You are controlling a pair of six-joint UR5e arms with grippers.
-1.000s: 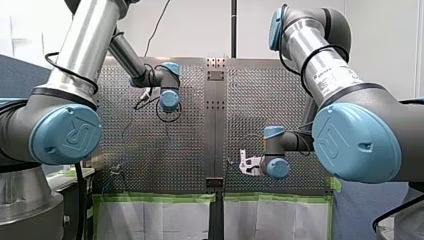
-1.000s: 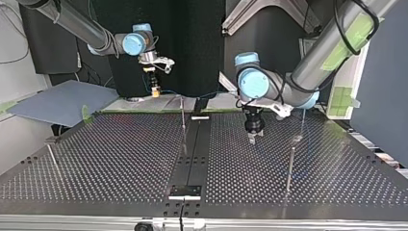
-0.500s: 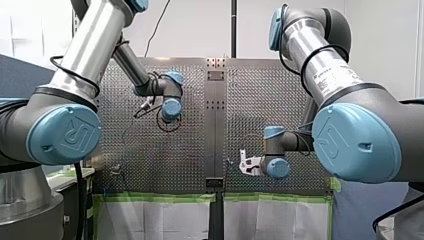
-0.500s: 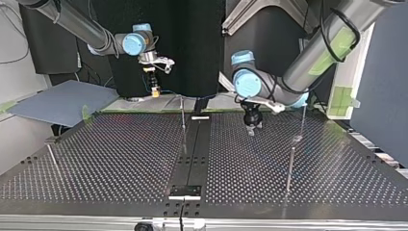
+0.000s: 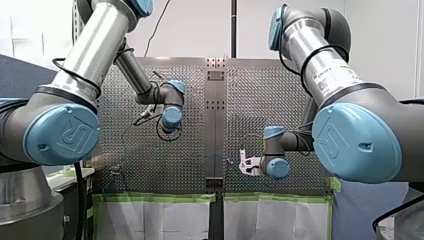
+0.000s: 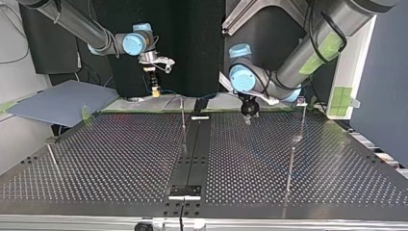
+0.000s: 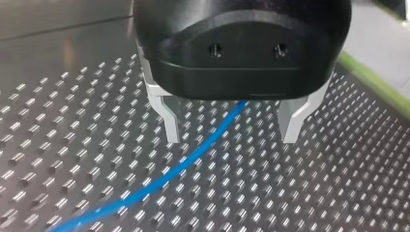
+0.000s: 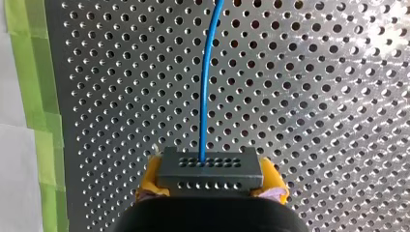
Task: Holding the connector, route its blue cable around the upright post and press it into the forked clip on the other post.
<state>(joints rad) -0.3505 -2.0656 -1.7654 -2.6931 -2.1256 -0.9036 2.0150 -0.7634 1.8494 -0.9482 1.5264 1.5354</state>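
My right gripper shows best in the right wrist view. It pinches the grey connector between its yellow pads. The blue cable leaves the connector's face and runs straight ahead of the gripper over the perforated table. A strip of green tape borders the table beside it.

The top view does not show this grip, as the connector is too small there. It does show the place: the right gripper hangs at about eleven o'clock, above the far edge of the table and well off its surface.

In the left wrist view, my left gripper has its metal fingers spread wide. The blue cable passes between them and touches neither. I cannot tell from this view whether the cable lies on the table or hangs just above it.

In the top view this gripper points down at about one o'clock, near the far edge, with its tips close above the table. A thin central post stands at twelve o'clock, between the two grippers. Two side posts stand at about three o'clock and a lone post at nine o'clock. I cannot tell which of them carries the forked clip.

The front view shows mostly the big arm joints, and the cable is hardly visible there.
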